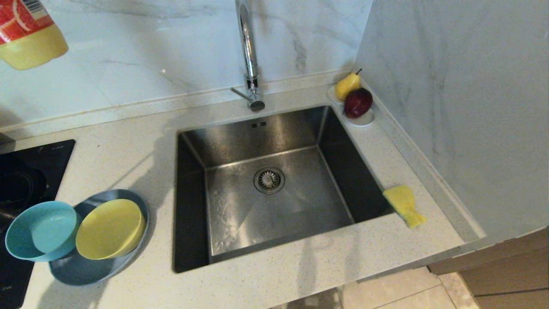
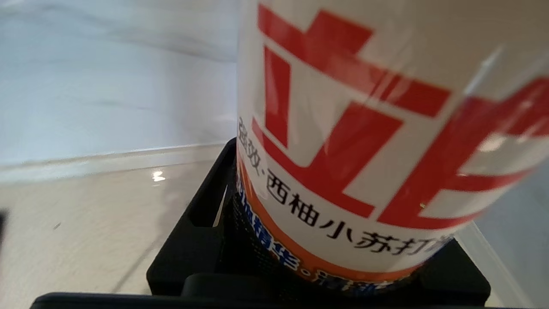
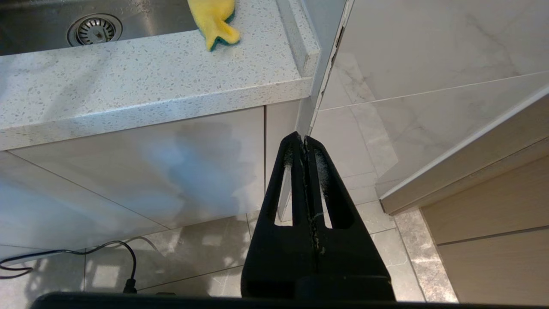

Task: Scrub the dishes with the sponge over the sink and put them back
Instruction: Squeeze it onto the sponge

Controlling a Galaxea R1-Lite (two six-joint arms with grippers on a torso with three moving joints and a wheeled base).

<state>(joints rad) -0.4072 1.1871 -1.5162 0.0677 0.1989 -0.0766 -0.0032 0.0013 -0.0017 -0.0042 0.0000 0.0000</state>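
Head view: a speckled white table (image 1: pixel 128 141) holds a square steel sink (image 1: pixel 266 189) with a round drain in its floor and a tall chrome tap (image 1: pixel 248 56) behind it. On the table to the left of the sink sits a wide grey-blue plate (image 1: pixel 92 268). A yellow bowl (image 1: pixel 110 228) rests on the plate, and a teal bowl (image 1: pixel 42 230) leans partly on the plate's left rim, touching the yellow bowl. A black cooktop (image 1: pixel 25 171) lies at the far left. The sponge (image 1: pixel 404 205), yellow face up, lies on the table at the sink's right rim, its corner just over the edge. In the back right corner a small white dish (image 1: pixel 362 119) carries a yellow pear (image 1: pixel 346 85) and a dark red apple (image 1: pixel 358 102). At the top left, a bottle (image 1: pixel 30 32) with yellow liquid and a red and white label hangs above the table, away from the sink.

Left wrist view: the left hand (image 2: pixel 326 274) grasps the bottle (image 2: pixel 386 128) between black fingers (image 2: pixel 188 240); the label with red characters fills the picture.

Right wrist view: the right hand (image 3: pixel 304 143) is clenched, fingertips pressed together, holding nothing. It hangs just past the table's front edge, higher than the table top, well apart from the sponge (image 3: pixel 214 21) and sink (image 3: pixel 94 25).
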